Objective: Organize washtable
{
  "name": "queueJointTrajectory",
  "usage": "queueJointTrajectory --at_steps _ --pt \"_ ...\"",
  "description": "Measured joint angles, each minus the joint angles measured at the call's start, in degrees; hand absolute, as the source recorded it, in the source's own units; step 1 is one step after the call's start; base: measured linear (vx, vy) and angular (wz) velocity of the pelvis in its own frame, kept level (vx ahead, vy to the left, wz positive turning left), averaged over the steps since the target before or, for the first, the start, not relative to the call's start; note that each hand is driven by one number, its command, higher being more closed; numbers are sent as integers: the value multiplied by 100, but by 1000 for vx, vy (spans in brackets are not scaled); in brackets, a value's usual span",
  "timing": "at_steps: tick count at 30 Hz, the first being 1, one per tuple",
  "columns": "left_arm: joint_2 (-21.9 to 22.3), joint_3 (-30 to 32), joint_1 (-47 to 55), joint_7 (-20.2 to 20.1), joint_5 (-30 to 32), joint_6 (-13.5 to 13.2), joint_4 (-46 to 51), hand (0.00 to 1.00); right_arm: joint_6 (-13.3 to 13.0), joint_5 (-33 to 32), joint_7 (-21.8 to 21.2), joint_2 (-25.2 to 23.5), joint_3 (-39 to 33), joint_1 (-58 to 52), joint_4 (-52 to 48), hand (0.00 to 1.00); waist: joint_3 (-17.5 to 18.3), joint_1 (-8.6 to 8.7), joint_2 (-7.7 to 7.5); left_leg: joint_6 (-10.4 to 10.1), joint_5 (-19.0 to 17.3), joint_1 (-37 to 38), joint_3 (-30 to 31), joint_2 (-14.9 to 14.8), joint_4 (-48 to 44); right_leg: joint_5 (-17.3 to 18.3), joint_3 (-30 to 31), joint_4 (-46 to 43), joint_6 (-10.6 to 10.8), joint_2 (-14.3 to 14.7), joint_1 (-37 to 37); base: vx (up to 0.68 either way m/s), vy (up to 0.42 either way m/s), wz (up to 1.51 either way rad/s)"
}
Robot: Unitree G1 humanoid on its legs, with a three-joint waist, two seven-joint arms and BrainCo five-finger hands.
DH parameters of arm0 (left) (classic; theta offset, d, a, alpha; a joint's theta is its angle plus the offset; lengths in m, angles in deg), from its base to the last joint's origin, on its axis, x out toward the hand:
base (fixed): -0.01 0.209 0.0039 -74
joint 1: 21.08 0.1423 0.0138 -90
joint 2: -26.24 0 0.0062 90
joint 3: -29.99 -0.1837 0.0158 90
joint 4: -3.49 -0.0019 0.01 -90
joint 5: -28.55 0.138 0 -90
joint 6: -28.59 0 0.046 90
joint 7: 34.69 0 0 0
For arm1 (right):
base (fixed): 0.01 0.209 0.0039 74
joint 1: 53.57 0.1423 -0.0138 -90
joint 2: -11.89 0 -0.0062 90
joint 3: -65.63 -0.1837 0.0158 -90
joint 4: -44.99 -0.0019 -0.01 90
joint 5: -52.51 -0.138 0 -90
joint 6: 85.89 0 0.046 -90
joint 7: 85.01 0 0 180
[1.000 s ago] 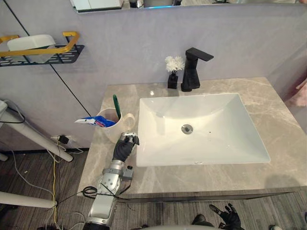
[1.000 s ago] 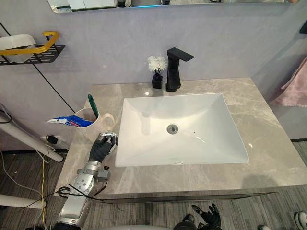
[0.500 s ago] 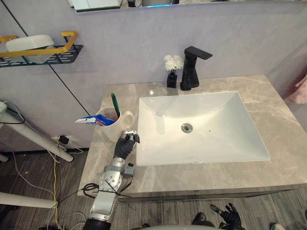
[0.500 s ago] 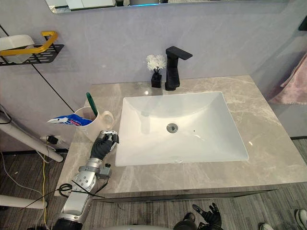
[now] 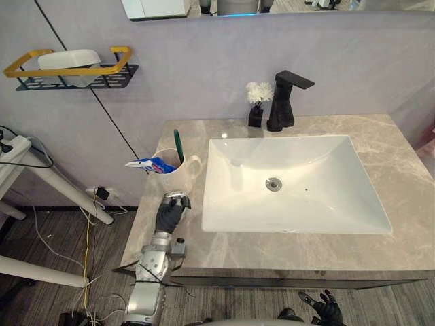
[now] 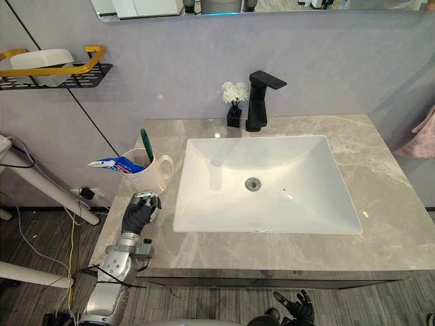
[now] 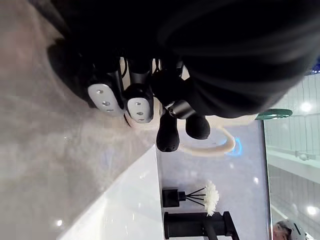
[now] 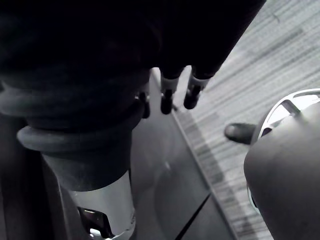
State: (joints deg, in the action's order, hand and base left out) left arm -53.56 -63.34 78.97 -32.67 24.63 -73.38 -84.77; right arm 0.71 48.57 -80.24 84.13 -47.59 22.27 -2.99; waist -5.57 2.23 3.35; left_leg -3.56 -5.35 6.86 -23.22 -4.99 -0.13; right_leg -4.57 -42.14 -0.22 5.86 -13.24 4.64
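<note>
A cream mug (image 5: 175,178) stands at the counter's left edge, beside the sink. A green toothbrush (image 5: 178,144) and a blue-and-white toothpaste tube (image 5: 151,164) stick out of it. My left hand (image 5: 170,212) rests on the grey marble counter (image 5: 224,244) just in front of the mug, fingers curled, with nothing in it. In the left wrist view its curled fingers (image 7: 140,102) press on the counter and the mug's handle (image 7: 212,149) shows just past them. My right hand (image 5: 325,307) hangs low below the counter's front edge, fingers spread.
A white rectangular sink (image 5: 340,224) fills the counter's middle. A black faucet (image 5: 285,98) and a small black vase of white flowers (image 5: 257,102) stand behind it. A black-and-yellow wall shelf (image 5: 75,68) at the upper left holds a white dish.
The whole picture has shifted right, so the camera moved. My left hand now sits a little further left relative to the mug, still curled on the counter.
</note>
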Motion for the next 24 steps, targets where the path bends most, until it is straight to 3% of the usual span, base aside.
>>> queueJointTrajectory --at_steps 10,24 --pt "14 408 -13 330 4 11 0 100 2 -3 7 14 -8 75 220 0 37 0 -51 3 2 -1 15 -2 -23 1 -7 -14 0 -5 10 1 -1 0" --pt "67 401 -269 342 5 28 -2 100 20 -2 6 16 -59 72 220 0 52 2 -74 2 2 0 -43 0 -22 0 49 -30 0 -12 -35 0 0 -1"
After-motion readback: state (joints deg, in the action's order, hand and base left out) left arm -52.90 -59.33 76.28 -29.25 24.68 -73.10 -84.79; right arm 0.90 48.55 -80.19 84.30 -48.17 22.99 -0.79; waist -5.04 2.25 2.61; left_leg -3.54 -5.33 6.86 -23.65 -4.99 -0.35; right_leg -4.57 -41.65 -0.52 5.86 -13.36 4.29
